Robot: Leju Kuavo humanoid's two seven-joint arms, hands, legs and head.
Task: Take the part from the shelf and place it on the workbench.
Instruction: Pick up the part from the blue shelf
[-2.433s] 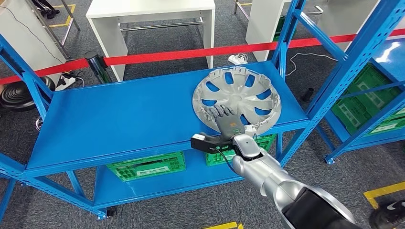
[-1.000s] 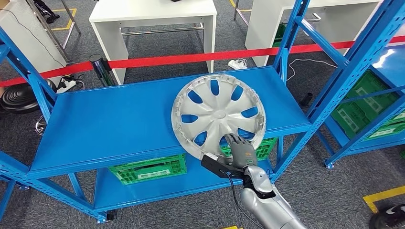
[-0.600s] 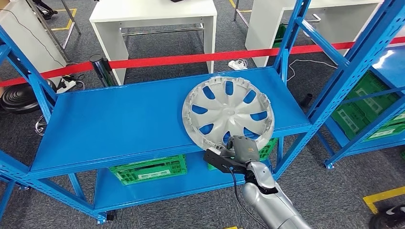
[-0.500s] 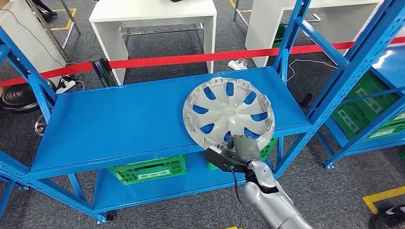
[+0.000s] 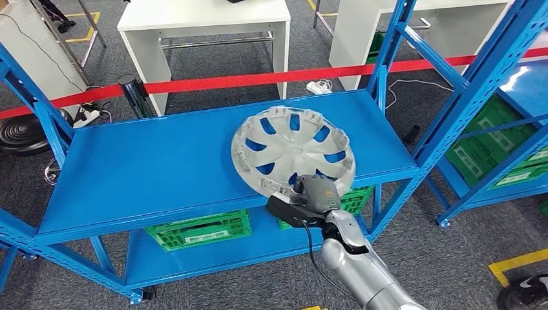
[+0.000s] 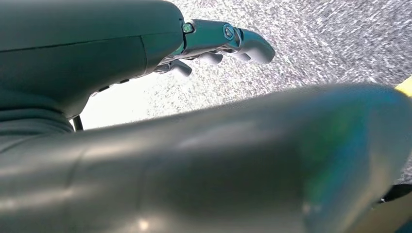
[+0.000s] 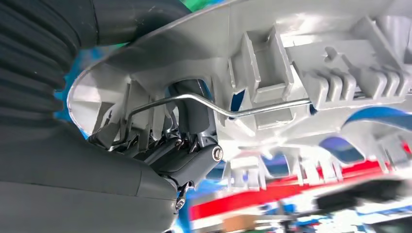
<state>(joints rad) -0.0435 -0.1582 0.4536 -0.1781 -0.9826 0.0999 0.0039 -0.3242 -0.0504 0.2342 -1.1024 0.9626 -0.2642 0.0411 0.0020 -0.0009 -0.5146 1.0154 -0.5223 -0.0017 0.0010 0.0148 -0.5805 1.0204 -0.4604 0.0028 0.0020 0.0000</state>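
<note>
- The blue shelf (image 5: 148,168) stood in front of me, its upper deck broad and flat, with a second blue shelf unit (image 5: 491,97) off to my right.
- Behind it a red barrier tape (image 5: 213,81) ran across the room, and beyond the tape stood two white tables (image 5: 194,19).
- The part, a silver wheel cover (image 5: 291,150), sat over the right half of the upper deck, tilted, its near edge raised at the front lip of the shelf and its ribbed, clipped underside turned up toward me.
- Whether its far edge touched the deck I could not tell.
- Green crates (image 5: 197,227) sat on the lower deck, under the wheel cover and to the left of it.
- My right arm (image 5: 362,271) came up from below to the front edge of the shelf.
- My right hand (image 5: 315,196) gripped the near rim of the wheel cover; in the right wrist view my fingers (image 7: 194,145) were curled in among the clips and the wire ring (image 7: 209,104) on the cover's back (image 7: 272,53).
- My left hand (image 6: 214,41) hung over grey carpet (image 6: 330,43), holding nothing, the fingers lightly bent and apart.
- A black post (image 5: 132,90) carried the tape at the left rear corner of the shelf, with a white power strip (image 5: 320,86) on the floor behind the shelf.
</note>
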